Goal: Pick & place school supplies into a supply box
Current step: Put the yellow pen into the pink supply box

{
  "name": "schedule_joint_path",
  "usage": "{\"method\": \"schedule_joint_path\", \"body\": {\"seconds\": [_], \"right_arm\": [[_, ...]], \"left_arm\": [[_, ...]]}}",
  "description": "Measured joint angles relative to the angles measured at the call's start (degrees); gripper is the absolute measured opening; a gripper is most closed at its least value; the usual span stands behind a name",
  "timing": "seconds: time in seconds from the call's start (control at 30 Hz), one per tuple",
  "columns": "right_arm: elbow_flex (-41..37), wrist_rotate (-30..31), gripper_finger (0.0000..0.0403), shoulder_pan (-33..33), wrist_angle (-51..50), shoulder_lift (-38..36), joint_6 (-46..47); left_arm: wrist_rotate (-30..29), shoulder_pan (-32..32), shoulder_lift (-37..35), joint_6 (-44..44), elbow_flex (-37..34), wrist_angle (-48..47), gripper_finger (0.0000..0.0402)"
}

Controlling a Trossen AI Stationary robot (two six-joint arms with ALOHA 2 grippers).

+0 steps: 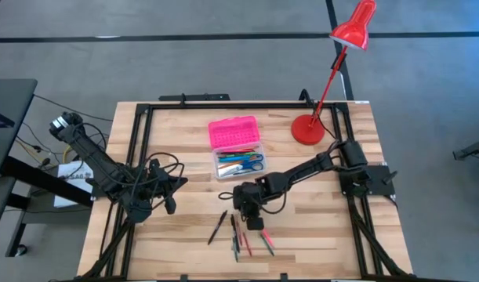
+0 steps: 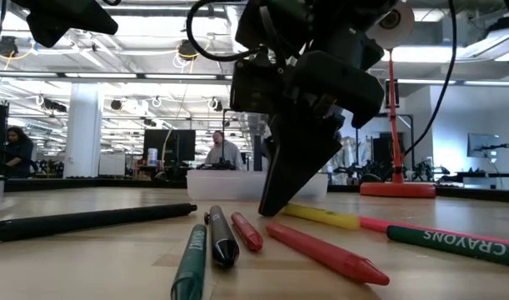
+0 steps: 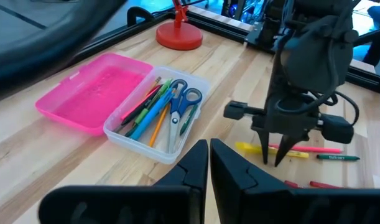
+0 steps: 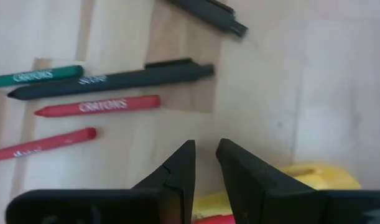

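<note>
we start with the yellow marker (image 3: 272, 150), lying flat on the wooden table (image 1: 176, 235) in front of the supply box (image 1: 237, 149), on the side away from the red desk lamp (image 1: 333, 63). its long axis runs roughly parallel to the box's long side, with a pink marker (image 3: 317, 149) continuing the line. the right gripper (image 3: 275, 163) stands over the marker's end, fingers pointing down at a slant, tips at or just above the wood. in the right wrist view the jaws are slightly apart with bare wood between them, and the yellow body lies just beside the fingertips rather than in the gap, so we judge a small sideways shift is needed before closing. more crayons and pens (image 1: 241, 235) lie further from the box. the box sits open, its pink lid folded back and its clear base already holding pencils and blue-handled scissors (image 3: 182, 102). the left gripper (image 3: 208, 165) waits to the box's left, jaws nearly together, holding nothing; the right arm is clearly nearer.
</note>
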Motion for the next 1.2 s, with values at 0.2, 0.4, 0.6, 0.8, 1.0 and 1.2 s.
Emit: {"method": "schedule_joint_path", "body": {"seconds": [0.2, 0.4, 0.6, 0.8, 1.0, 1.2], "right_arm": [[0.1, 0.8, 0.0074, -0.5, -4.5, -0.1, -0.1], [-0.1, 1.2, 0.0074, -0.5, -6.6, -1.0, -0.1], [-0.5, 3.9, 0.0074, -1.0, -12.2, -3.6, -1.7], [-0.5, 4.4, 0.0074, -2.7, -18.7, -4.5, -2.3], [-0.3, 4.3, 0.0074, -3.3, -23.1, -4.7, -2.3], [-0.4, 4.1, 0.0074, -3.3, -25.0, -5.1, -4.2]], "left_arm": [[0.0, 0.0, 0.0, 0.0, 0.0, 0.0, 0.0010], [0.0, 0.0, 0.0, 0.0, 0.0, 0.0, 0.0010], [0.0, 0.0, 0.0, 0.0, 0.0, 0.0, 0.0010], [0.0, 0.0, 0.0, 0.0, 0.0, 0.2, 0.0010], [0.0, 0.0, 0.0, 0.0, 0.0, 0.2, 0.0010], [0.0, 0.0, 0.0, -0.1, 0.0, 0.2, 0.0010]]}}
